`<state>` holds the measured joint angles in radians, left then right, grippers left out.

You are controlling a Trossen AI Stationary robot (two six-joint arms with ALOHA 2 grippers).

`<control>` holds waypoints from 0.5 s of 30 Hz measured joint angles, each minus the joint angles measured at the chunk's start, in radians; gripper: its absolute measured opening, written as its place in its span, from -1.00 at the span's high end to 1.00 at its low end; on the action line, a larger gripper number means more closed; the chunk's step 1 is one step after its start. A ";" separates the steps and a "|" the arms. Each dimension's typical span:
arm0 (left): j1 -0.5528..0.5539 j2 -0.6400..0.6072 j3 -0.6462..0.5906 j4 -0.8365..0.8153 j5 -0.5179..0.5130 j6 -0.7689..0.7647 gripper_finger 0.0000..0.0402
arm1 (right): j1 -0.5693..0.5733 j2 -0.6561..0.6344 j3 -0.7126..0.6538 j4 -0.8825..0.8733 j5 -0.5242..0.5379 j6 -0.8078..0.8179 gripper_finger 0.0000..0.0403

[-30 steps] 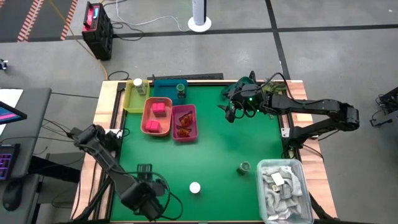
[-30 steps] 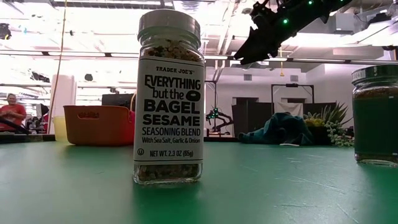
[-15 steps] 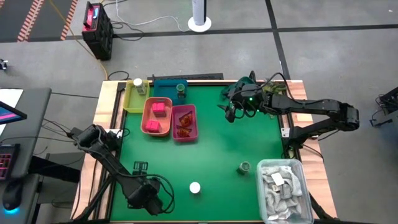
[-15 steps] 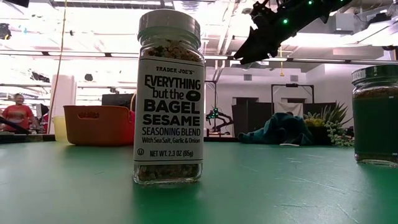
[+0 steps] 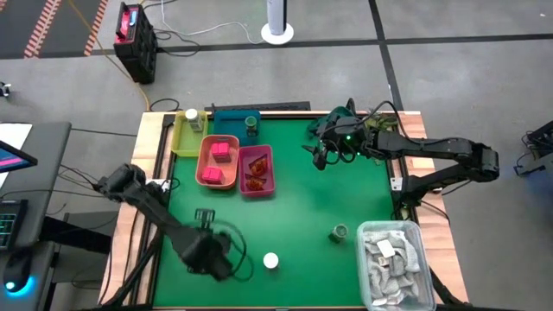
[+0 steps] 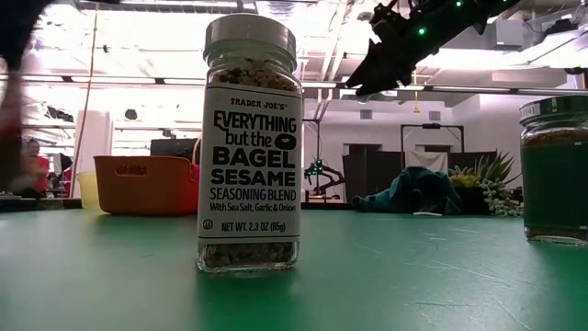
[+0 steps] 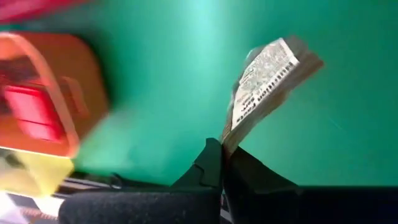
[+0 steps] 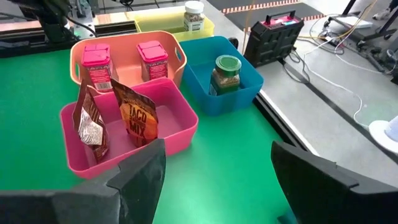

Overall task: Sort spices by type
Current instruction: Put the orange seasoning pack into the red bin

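My left gripper (image 5: pixel 206 230) is over the near left of the green table, shut on a reddish-brown sachet (image 7: pixel 267 87) with a white label. A white-topped jar (image 5: pixel 270 260) and a green-topped jar (image 5: pixel 339 232) stand upright on the mat near the front. At the far left, an orange bin (image 8: pixel 127 53) holds pink blocks and a pink bin (image 8: pixel 134 127) holds two sachets. There, too, a blue bin (image 8: pixel 227 87) holds a green-topped jar and a yellow bin (image 8: pixel 180 22) a white-topped jar. My right gripper (image 5: pixel 318 158) hangs open above the far middle. My left gripper pinches one end of the sachet (image 7: pixel 231 138) between its two shut fingers. The sachet sticks out past the fingertips, tilted, and appears clear of the mat.
A clear bin (image 5: pixel 393 263) of grey cloths sits at the near right corner. A dark cloth (image 6: pixel 413 198) lies at the far right edge. The middle of the mat (image 5: pixel 302 203) is bare.
My left gripper has shut on the sachet near the front left. It has moved toward the far edge and the bins.
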<state>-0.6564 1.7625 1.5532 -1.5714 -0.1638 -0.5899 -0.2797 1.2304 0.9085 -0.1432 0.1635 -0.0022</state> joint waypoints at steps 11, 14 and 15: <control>0.342 -0.263 0.002 0.168 -0.223 0.239 1.00 | 0.018 0.000 0.000 -0.013 0.000 0.010 -0.57; 0.454 -0.320 0.002 0.292 -0.229 0.319 1.00 | 0.022 0.000 0.000 -0.013 0.000 0.014 -0.57; 0.492 -0.334 0.002 0.327 -0.230 0.338 1.00 | 0.025 0.001 0.000 -0.013 0.000 0.014 -0.57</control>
<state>-0.1641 1.4288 1.5547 -1.2440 -0.3934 -0.2517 -0.2550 1.2316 0.9089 -0.1562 0.1638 0.0116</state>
